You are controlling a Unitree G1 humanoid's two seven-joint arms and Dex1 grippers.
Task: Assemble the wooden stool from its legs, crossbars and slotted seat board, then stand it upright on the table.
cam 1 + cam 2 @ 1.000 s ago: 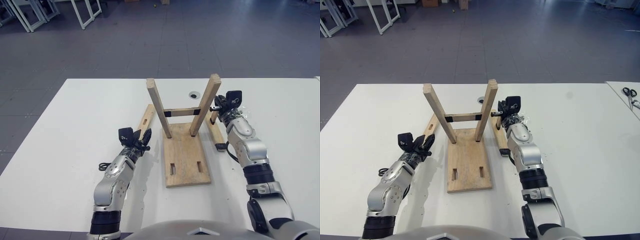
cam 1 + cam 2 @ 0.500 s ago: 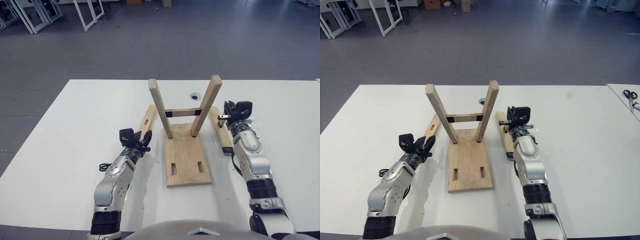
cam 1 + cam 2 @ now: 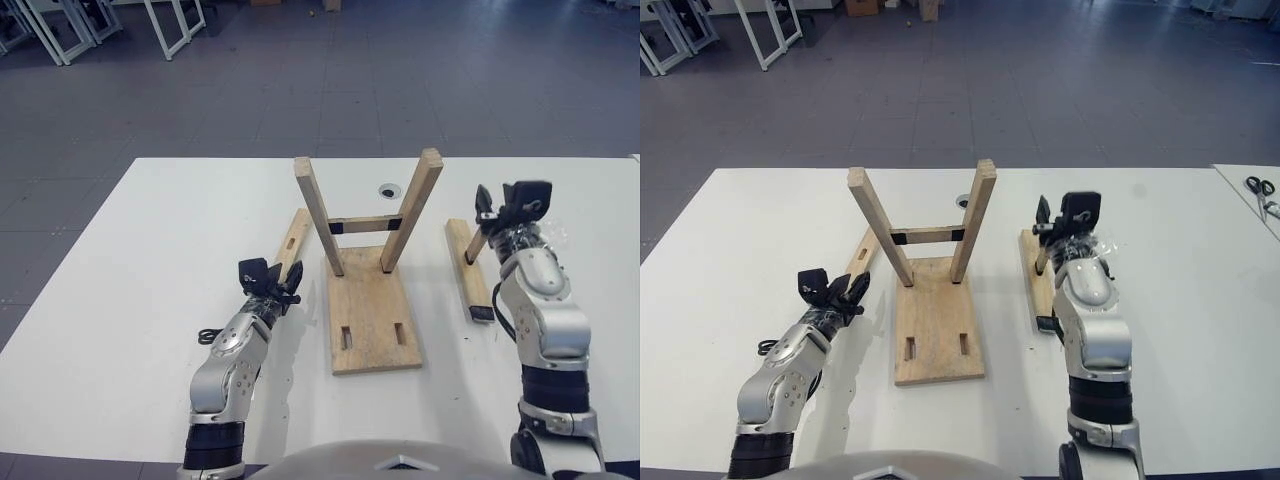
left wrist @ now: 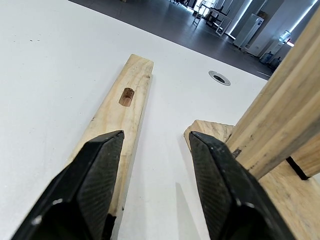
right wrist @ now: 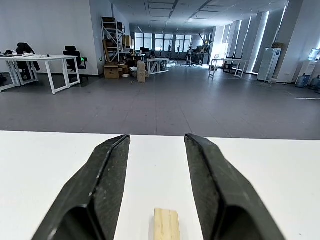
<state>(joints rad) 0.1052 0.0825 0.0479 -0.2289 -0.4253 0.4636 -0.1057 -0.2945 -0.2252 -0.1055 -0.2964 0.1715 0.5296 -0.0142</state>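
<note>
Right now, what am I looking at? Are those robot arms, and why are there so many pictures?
Yes, those are a robot's two arms. Two pictures come from cameras on its head, looking down over a white table. The other two come from small cameras on its wrists, so there you see the black fingers up close. The grasping part at each arm's tip is called an end effector.

On the table lies a wooden seat board. Two legs stand up from it, joined by a crossbar. It is a stool half built, upside down. One loose leg lies by the left end effector. A second loose leg lies by the right end effector. Both end effectors are open and hold nothing.
</note>
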